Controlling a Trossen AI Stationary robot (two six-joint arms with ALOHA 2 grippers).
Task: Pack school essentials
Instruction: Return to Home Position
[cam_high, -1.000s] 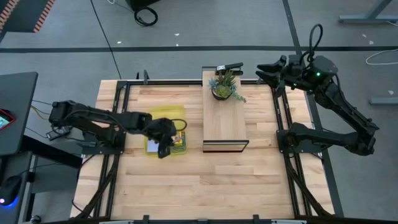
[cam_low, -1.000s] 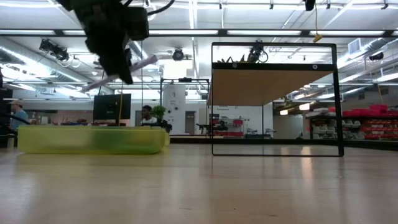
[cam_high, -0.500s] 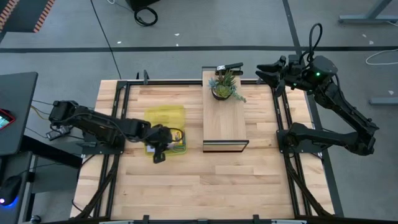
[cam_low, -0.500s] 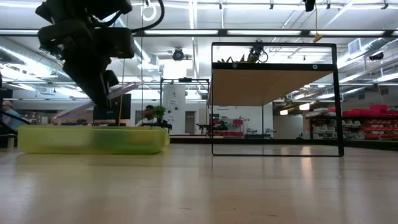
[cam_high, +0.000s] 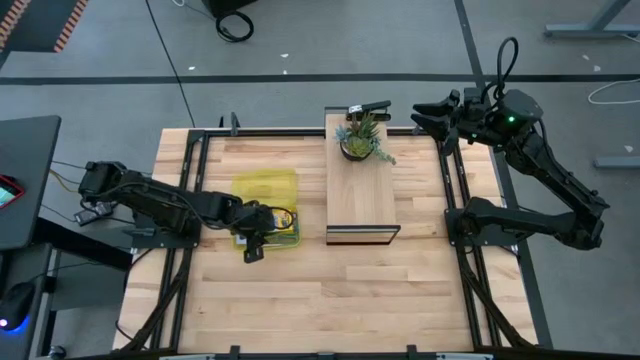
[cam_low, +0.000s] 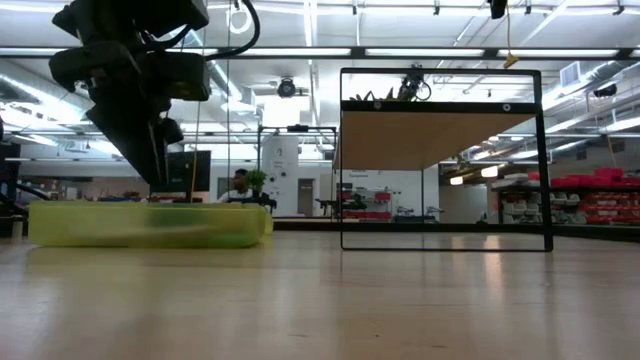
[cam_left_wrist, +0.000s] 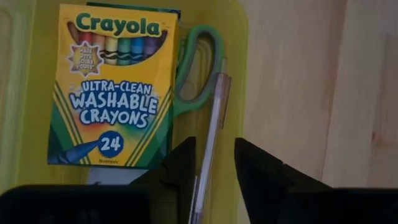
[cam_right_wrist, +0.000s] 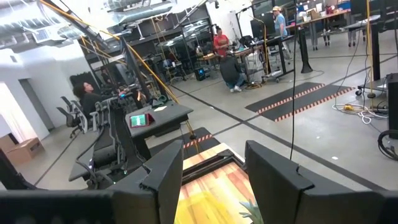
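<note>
The yellow translucent case (cam_high: 265, 195) lies on the table left of centre. In it lie the yellow-green crayon box (cam_left_wrist: 112, 87), the green-handled scissors (cam_left_wrist: 199, 68) and the thin purple pen (cam_left_wrist: 211, 130). My left gripper (cam_left_wrist: 214, 171) is low over the case's near end (cam_high: 255, 243), pointing down. Its fingers are a little apart, above the pen's near part. My right gripper (cam_right_wrist: 214, 180) is open and empty, held high beyond the table's far right corner (cam_high: 430, 115). My left gripper has let go of the pen, which is below its fingers. The pen lies in the case beside the scissors.
A wooden shelf with a dark frame (cam_high: 360, 195) stands mid-table, right of the case, and shows in the low view (cam_low: 445, 160). A potted green plant (cam_high: 362, 140) and a dark object (cam_high: 370, 107) sit on its far end. Bare table lies near and right.
My left gripper has gone down to just above the case and a little toward the table's near edge. The pen, which stuck out aslant from the gripper above the case, has come down with it and now lies in the case.
</note>
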